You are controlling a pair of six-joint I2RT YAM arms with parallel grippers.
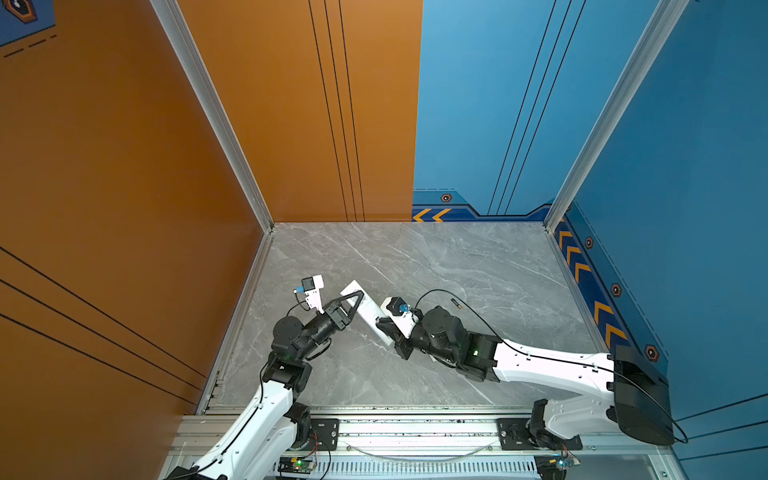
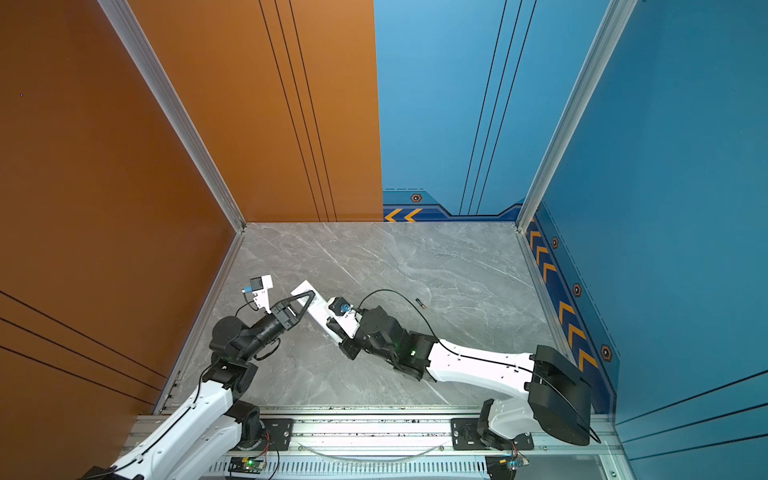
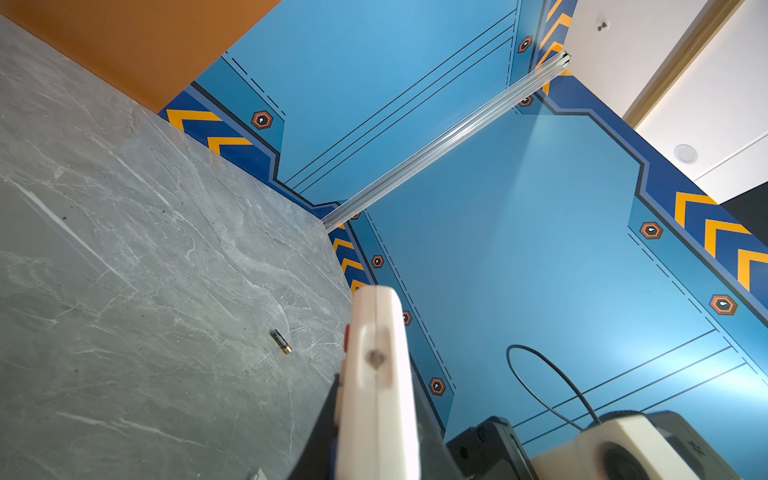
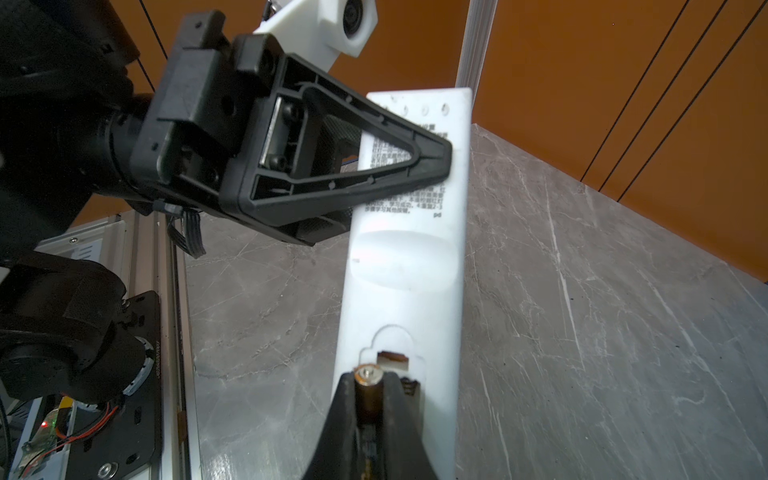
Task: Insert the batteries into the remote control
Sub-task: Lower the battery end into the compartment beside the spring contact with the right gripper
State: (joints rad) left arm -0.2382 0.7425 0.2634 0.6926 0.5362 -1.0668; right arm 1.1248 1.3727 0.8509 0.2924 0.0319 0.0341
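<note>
The remote control point(image 1: 371, 314) point(image 2: 319, 309) is a long white bar held above the table with its plain back up. My left gripper point(image 1: 358, 296) point(image 2: 309, 296) is shut on its far end, seen end-on in the left wrist view point(image 3: 376, 374). My right gripper point(image 4: 368, 376) point(image 1: 380, 322) is shut on one black battery point(image 4: 369, 399) with a metal tip. It holds the battery at the open compartment point(image 4: 392, 359) at the remote's near end point(image 4: 411, 266). A second battery point(image 1: 456, 303) point(image 2: 420, 304) point(image 3: 281, 341) lies loose on the table to the right.
The grey marble table point(image 1: 478, 257) is walled in orange at the left, half orange and half blue at the back, and blue at the right. The right arm's black cable point(image 1: 440, 293) loops above the table near the loose battery. An aluminium rail point(image 1: 415, 432) runs along the front edge.
</note>
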